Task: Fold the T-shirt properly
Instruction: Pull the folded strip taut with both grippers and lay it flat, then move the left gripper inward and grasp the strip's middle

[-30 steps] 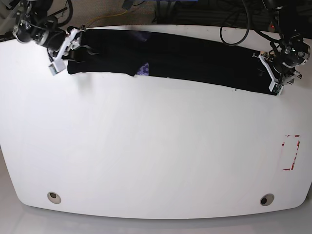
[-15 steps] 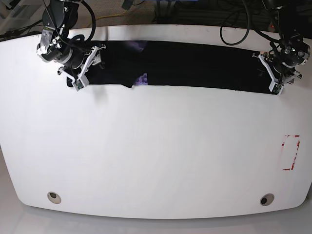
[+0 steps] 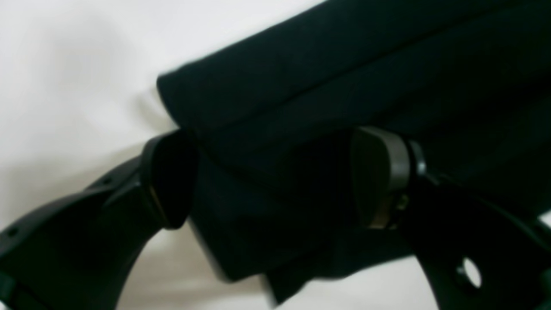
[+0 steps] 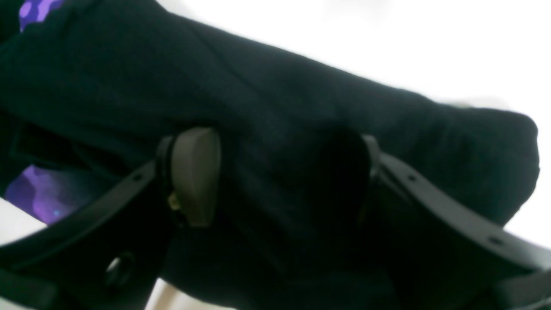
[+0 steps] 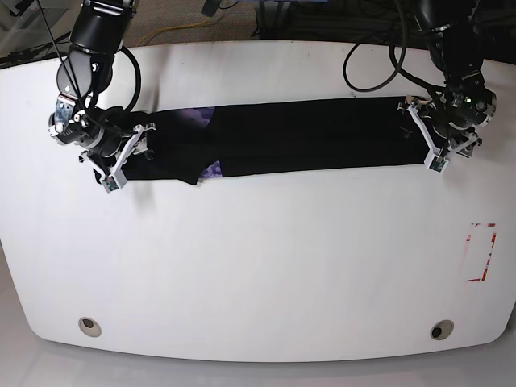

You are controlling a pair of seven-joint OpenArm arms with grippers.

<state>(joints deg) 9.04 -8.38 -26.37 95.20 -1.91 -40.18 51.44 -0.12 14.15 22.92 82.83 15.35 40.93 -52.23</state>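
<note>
At the 12 o'clock half of the white bench (image 5: 258,266): one T-shirt (image 5: 298,133), black, folded into a long narrow band lying across the bench from 9 to 3 o'clock.

Left pincer (image 5: 436,145), at the band's 9 o'clock end: jaws set wide, straddling the bunched cloth; in the left wrist view the T-shirt (image 3: 327,99) fills the gap, with both pads (image 3: 379,176) against it. Opening over the T-shirt.

Right pincer (image 5: 121,161), at the 3 o'clock end: jaws equally wide, cloth packed between them; in the right wrist view the fingers (image 4: 193,176) press the thick fold of the T-shirt (image 4: 275,129). Open over the T-shirt.

Hard to make out: both wrist views are blurred and very dark, so fold layers cannot be counted. Print mostly hidden; only purple patches show, at about 10 o'clock in the base view (image 5: 211,170) and at 8 o'clock in the right wrist view (image 4: 38,198). Whether the cloth ends rest on the bench or hang lifted cannot be told.

Other items: two round grommets at 7 o'clock (image 5: 89,326) and 5 o'clock (image 5: 441,330); a red-and-white marked rectangle (image 5: 480,252) at 3 to 4 o'clock; black cables (image 5: 379,56) trailing behind the right arm at 1 o'clock.
</note>
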